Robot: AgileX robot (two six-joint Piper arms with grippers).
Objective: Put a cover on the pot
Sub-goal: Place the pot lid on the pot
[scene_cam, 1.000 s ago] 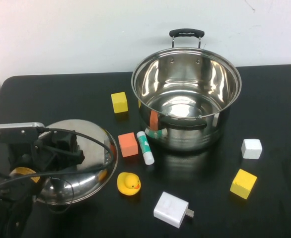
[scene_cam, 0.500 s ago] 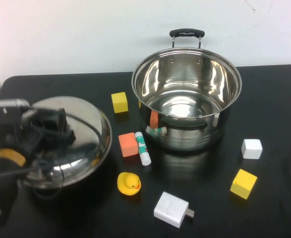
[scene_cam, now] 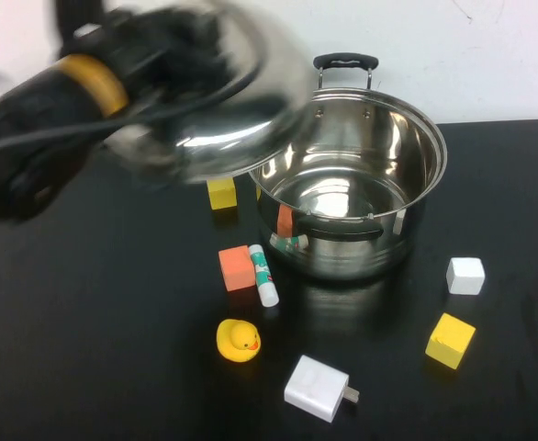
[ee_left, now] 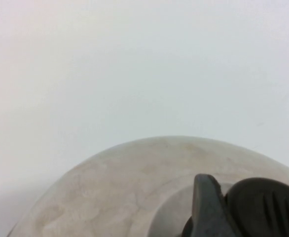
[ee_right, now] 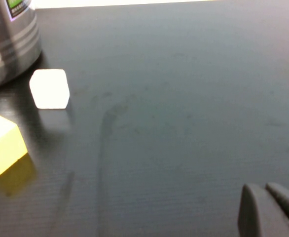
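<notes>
The left gripper [scene_cam: 182, 50] hangs high over the far left of the table, clenched on the black knob of the domed steel lid [scene_cam: 218, 110], which it carries tilted, its right edge just over the left rim of the pot [scene_cam: 344, 184]; held by the central knob, the lid can be judged to balance and be lowered flat onto the rim. In the left wrist view the knob [ee_left: 263, 207] sits against the lid's pale, brushed dome, with a dark finger [ee_left: 207, 205] pressed beside it. The pot stands open at far centre-right on the black matte table [scene_cam: 113, 349], round, deep and mirror-bright, with one black handle on its far side and another on its near side, so its mouth is clear to receive the lid. Loose items lie around it: a yellow cube [scene_cam: 220, 190] under the lid's near edge, an orange cube [scene_cam: 237, 267] and a white-and-green glue stick [scene_cam: 267, 274] just left of the pot's base, a glossy rubber duck [scene_cam: 238, 340] nearer, a white charger plug [scene_cam: 317, 388] at the near edge, a white cube [scene_cam: 465, 276] and a second yellow cube [scene_cam: 450, 340] to the right. The right gripper [ee_right: 272, 210] is parked low over bare table right of those cubes; it is clenched on nothing.
</notes>
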